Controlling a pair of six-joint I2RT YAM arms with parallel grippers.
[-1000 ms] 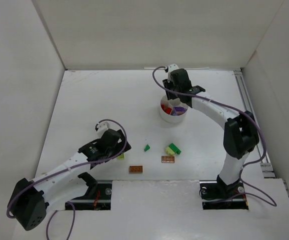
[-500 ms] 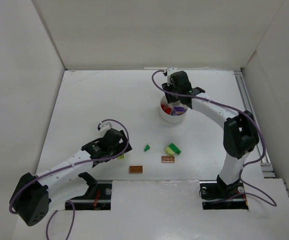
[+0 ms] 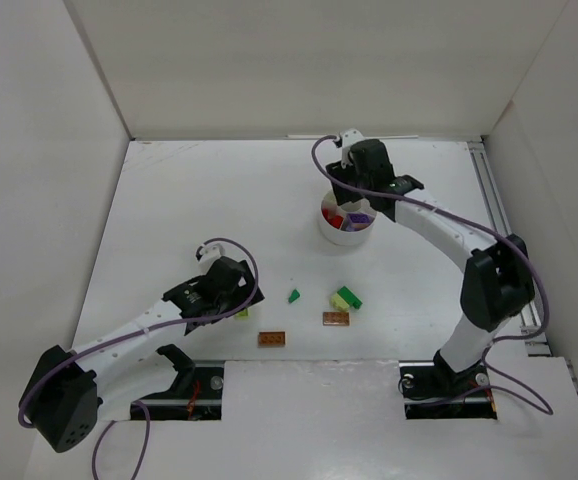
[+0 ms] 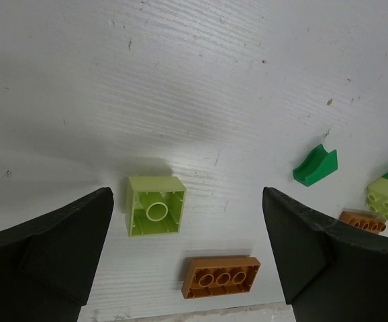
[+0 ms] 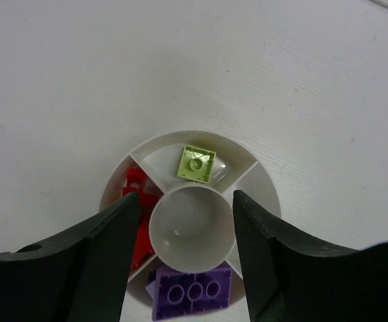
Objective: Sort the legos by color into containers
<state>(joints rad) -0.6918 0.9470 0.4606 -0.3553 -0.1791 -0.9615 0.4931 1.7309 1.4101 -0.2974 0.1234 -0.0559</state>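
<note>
The round white dish point(image 5: 188, 135) lies right under my right gripper point(image 5: 187, 201), which is open and holds nothing, its fingers on either side of the bare central well point(image 5: 192, 231). A yellow-green lego point(image 5: 196, 163) lies in the far wedge, red legos point(image 5: 134, 184) in the left wedge and a purple lego point(image 5: 194, 292) in the near wedge. My left gripper point(image 4: 186, 215) is open, low over the table. An upside-down yellow-green lego point(image 4: 155, 205) and an orange-brown lego point(image 4: 221, 276) lie between its fingers, touching neither.
A dark green sloped lego point(image 3: 294, 295), a yellow-green and green pair point(image 3: 346, 298) and a second orange-brown lego point(image 3: 335, 318) lie loose at mid-table. White walls close in the left, back and right sides. The dish point(image 3: 347, 238) stands at the back right.
My right gripper's jaws have spread and its wrist has shifted slightly right over the dish. My left arm has stayed close to the loose yellow-green lego.
</note>
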